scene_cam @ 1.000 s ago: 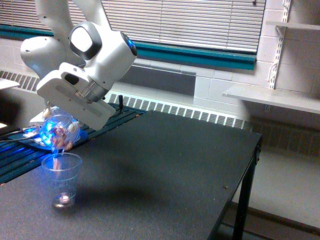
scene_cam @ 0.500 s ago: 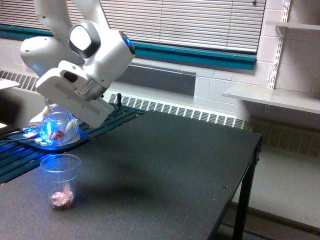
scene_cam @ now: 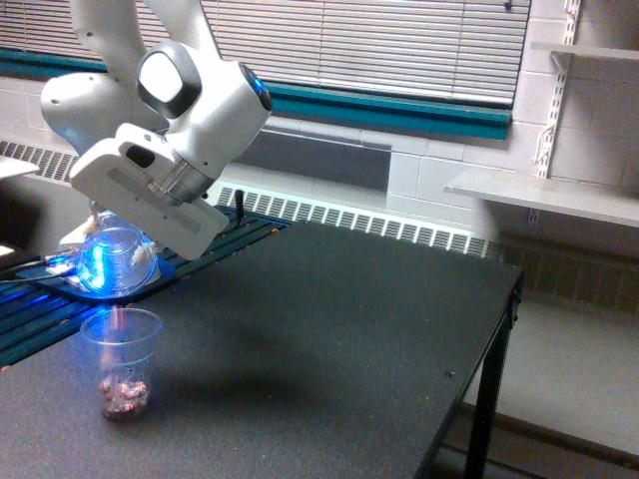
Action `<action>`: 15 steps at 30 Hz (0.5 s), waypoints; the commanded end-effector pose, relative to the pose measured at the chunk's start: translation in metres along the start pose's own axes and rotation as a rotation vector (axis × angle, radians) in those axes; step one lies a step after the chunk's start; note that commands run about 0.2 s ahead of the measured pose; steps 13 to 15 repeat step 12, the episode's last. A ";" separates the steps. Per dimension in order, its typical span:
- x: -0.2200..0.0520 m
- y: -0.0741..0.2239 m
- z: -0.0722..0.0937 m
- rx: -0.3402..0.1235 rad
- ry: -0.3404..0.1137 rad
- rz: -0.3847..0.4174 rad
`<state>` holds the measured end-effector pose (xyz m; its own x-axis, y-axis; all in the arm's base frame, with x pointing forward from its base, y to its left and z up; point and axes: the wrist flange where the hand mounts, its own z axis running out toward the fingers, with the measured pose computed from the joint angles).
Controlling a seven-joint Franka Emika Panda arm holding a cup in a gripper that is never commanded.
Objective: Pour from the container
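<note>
Now your gripper (scene_cam: 118,232) clamps container (scene_cam: 117,261), tipped mouth-down so contents drop. Cup (scene_cam: 121,360) stands on bench (scene_cam: 329,349) directly below gripper to catch them; pinkish bits already lie in cup bottom. Container looks nearly empty.

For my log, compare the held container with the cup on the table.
The container is rounded and hangs tilted under the tool; the cup is taller, tapered and stands upright on the table. The container looks nearly empty; the cup holds small pieces at its bottom. Both are clear.
</note>
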<state>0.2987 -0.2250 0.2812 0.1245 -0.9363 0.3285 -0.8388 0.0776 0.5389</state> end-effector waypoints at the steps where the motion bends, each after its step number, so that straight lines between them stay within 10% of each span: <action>1: -0.009 0.003 -0.004 0.014 0.014 0.000; 15: -0.010 0.009 -0.006 0.023 0.012 0.000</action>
